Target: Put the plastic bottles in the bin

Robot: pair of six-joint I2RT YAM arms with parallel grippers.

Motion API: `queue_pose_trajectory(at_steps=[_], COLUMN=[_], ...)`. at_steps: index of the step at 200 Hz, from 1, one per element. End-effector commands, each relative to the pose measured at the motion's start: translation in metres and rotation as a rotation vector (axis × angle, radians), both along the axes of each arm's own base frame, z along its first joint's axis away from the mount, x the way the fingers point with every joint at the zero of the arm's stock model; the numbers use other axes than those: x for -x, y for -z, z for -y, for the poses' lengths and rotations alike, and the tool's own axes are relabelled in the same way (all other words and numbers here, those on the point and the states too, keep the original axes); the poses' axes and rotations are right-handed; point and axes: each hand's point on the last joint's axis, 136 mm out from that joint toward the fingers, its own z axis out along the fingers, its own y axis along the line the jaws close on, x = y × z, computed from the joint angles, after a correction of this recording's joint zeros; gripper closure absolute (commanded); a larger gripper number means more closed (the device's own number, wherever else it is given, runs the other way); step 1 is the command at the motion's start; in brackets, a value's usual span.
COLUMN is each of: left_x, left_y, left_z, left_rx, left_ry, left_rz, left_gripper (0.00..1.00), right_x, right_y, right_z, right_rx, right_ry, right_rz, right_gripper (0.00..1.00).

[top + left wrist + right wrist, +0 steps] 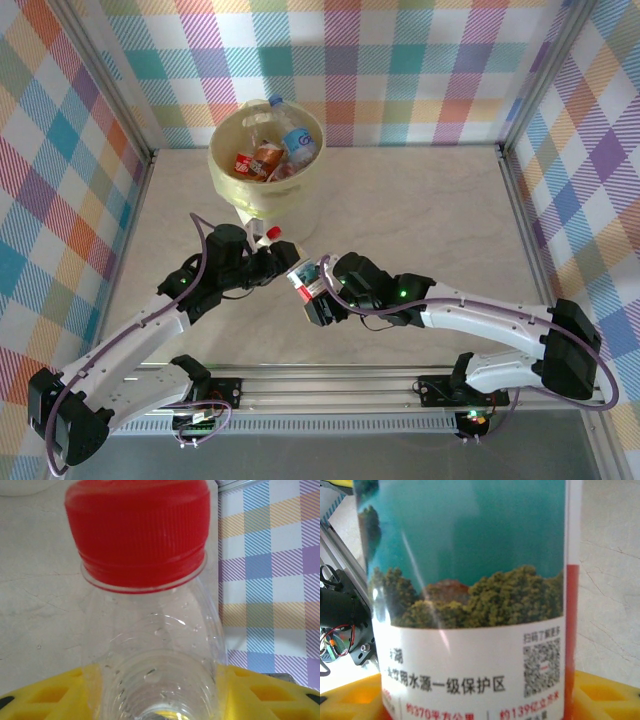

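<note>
**Clearances.** The pale marbled tabletop (430,210) is closed in on the far, left and right sides by pastel plaid wall panels (400,60). An aluminium rail (330,385) runs along the near edge. The right half of the tabletop is bare. A narrower bare strip lies on the left between the left arm and the wall.

**Surroundings.** The large round translucent pale-yellow plastic bin (295,205) stands left of centre at the far wall. The bottles inside the bin (268,158) reach the rim, and a blue-labelled one rises above it. The near wall of the bin stands directly beyond the two grippers.

**Task item.** One clear plastic bottle (298,272) (150,630) (470,580), with a teal, white and red printed label, is off the tabletop between the two grippers, just in front of the bin.
- The left gripper (278,252) (157,700) has its jaws closed on the clear ribbed shoulder below the neck, with a yellow finger against each side.
- The right gripper (308,283) (480,700) has its jaws around the labelled body. No gap shows between the yellow fingers and the label.

**Orientation.** In the top view the long axis runs diagonally. The red screw cap (272,233) (139,527) points far-left, just beside the bin wall. The base points near-right, toward the right arm. Whether the bottle is level or tilted cannot be told.
</note>
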Motion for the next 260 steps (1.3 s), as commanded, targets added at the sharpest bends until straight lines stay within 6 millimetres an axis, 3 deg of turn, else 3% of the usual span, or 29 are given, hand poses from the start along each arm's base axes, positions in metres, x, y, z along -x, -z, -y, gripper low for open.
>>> queue_pose_trajectory(at_steps=[1,24,41,59,88,125,144,168,204,228,260], left_x=[0.003,0.004,0.001,-0.006,-0.029,-0.075,-0.108,-0.15,-0.198,-0.217,-0.227], left_y=[-0.021,-0.03,-0.046,-0.072,-0.129,-0.196,-0.215,-0.223,-0.212,-0.203,-0.181], left_z=[0.008,-0.005,-0.015,-0.021,-0.031,-0.04,-0.047,-0.06,-0.079,-0.096,-0.118], left_rx=[0.033,-0.051,-0.116,-0.146,-0.186,-0.201,-0.196,-0.182,-0.126,-0.11,-0.124], left_ry=[0.041,0.025,0.019,0.025,0.015,-0.026,-0.061,-0.099,-0.134,-0.153,-0.179], left_rz=[0.056,0.081,0.122,0.168,0.269,0.355,0.371,0.351,0.289,0.259,0.192], left_gripper=[0.44,0.44,0.44,0.44,0.44,0.44,0.43,0.43,0.42,0.42,0.41], right_x=[-0.001,0.0,0.002,0.004,0.0,-0.003,-0.004,-0.004,-0.004,-0.003,-0.004], right_y=[-0.016,-0.023,-0.033,-0.048,-0.068,-0.081,-0.078,-0.073,-0.07,-0.068,-0.066], right_z=[-0.005,0.001,0.011,0.025,0.05,0.071,0.076,0.078,0.08,0.079,0.079], right_rx=[-0.061,-0.07,-0.079,-0.097,-0.099,-0.106,-0.099,-0.086,-0.082,-0.08,-0.073], right_ry=[-0.02,-0.026,-0.028,-0.024,0.029,0.087,0.103,0.105,0.109,0.11,0.111], right_rz=[0.044,0.074,0.112,0.158,0.228,0.275,0.276,0.267,0.262,0.255,0.252], right_gripper=[0.31,0.1,0.0,0.0,0.0,0.0,0.0,0.0,0.0,0.0,0.0])
